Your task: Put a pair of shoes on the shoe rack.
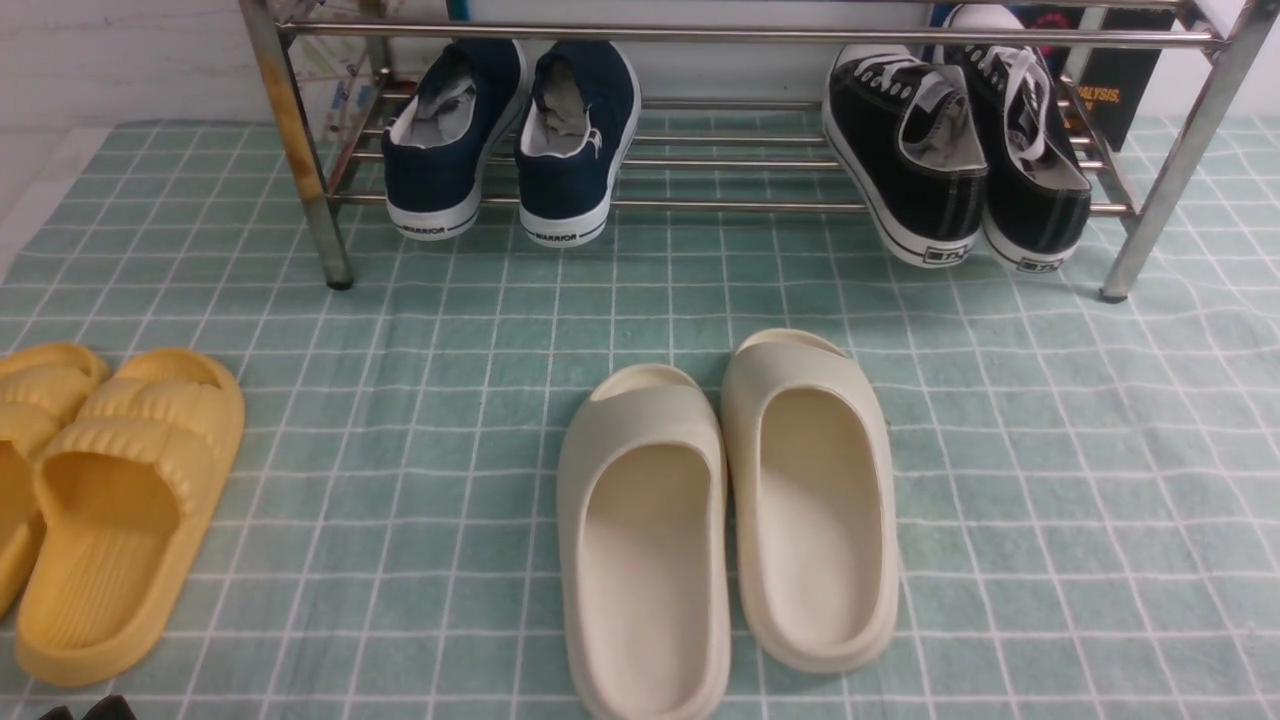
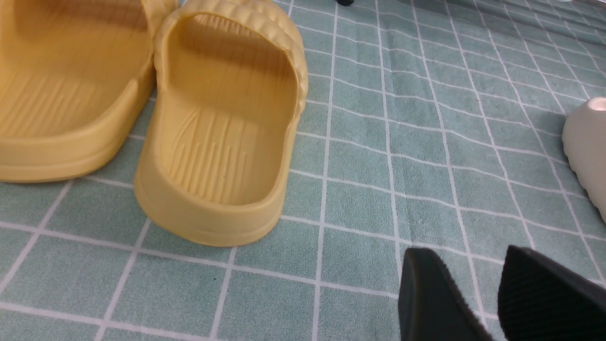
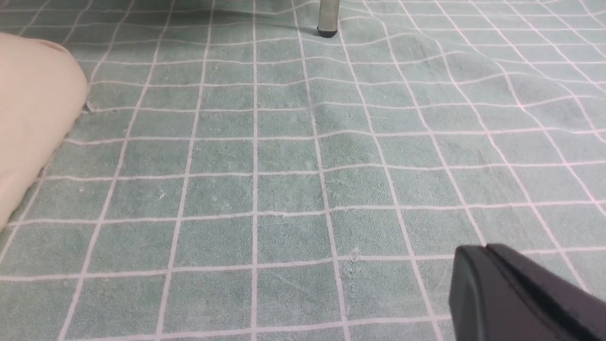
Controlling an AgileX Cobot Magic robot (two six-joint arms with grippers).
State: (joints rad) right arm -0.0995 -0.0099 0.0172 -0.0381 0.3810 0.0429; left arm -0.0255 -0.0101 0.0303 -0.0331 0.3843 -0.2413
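Black sneakers [image 1: 955, 150] on rack [image 1: 740, 205], heels toward cam; left tool [image 2: 492, 293] open, right tool [image 3: 516, 293] shut, both empty.

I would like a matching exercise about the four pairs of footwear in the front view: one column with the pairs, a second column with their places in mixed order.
1. black canvas sneakers
2. navy slip-on sneakers
3. cream slippers
4. yellow slippers

A. on the cloth, far left
B. on the shoe rack, left part
C. on the cloth, centre
D. on the shoe rack, right part

Pairs: 1-D, 2-B, 3-C, 4-A
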